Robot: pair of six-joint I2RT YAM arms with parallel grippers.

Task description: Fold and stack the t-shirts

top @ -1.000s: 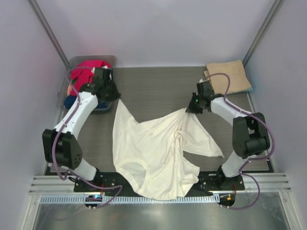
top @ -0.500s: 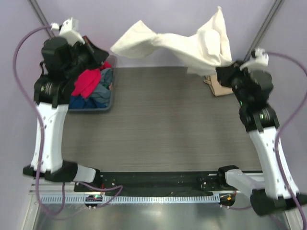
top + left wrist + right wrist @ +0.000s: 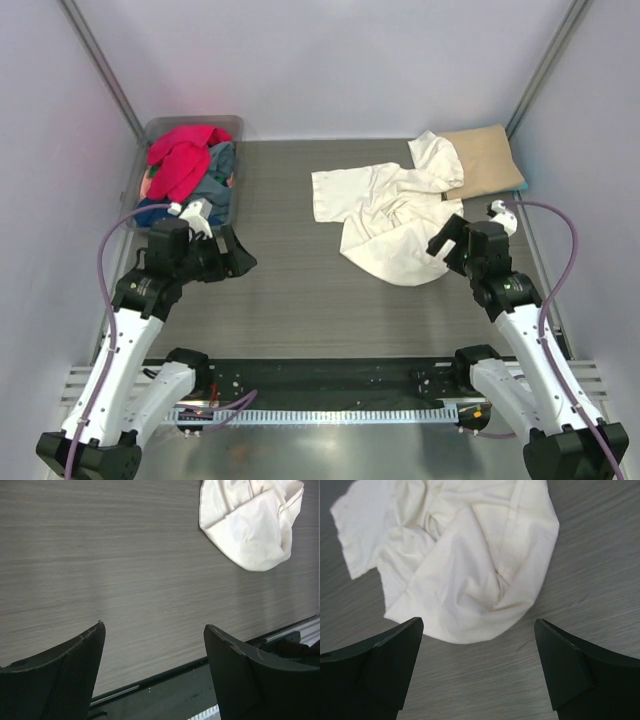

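Observation:
A cream-white t-shirt (image 3: 385, 212) lies crumpled on the table's back right, held by neither gripper. One of its sleeves lies over the left edge of a folded tan t-shirt (image 3: 487, 160). A red t-shirt (image 3: 183, 152) and a blue-grey one (image 3: 218, 180) are heaped in the tub. My left gripper (image 3: 241, 263) is open over bare table at the left, well apart from the cream t-shirt (image 3: 250, 525). My right gripper (image 3: 437, 245) is open just beside that t-shirt's near right edge. In the right wrist view the cream t-shirt (image 3: 460, 565) lies just beyond the spread fingers (image 3: 390, 655).
A grey translucent tub (image 3: 153, 128) stands at the back left corner. The black base rail (image 3: 330, 378) runs along the near edge. Walls close in on three sides, with metal posts (image 3: 545, 62) in the back corners.
Both grippers let go of the cream t-shirt they held stretched in the air. It dropped crumpled at the back right. Both arms came down and back towards the near side, jaws open.

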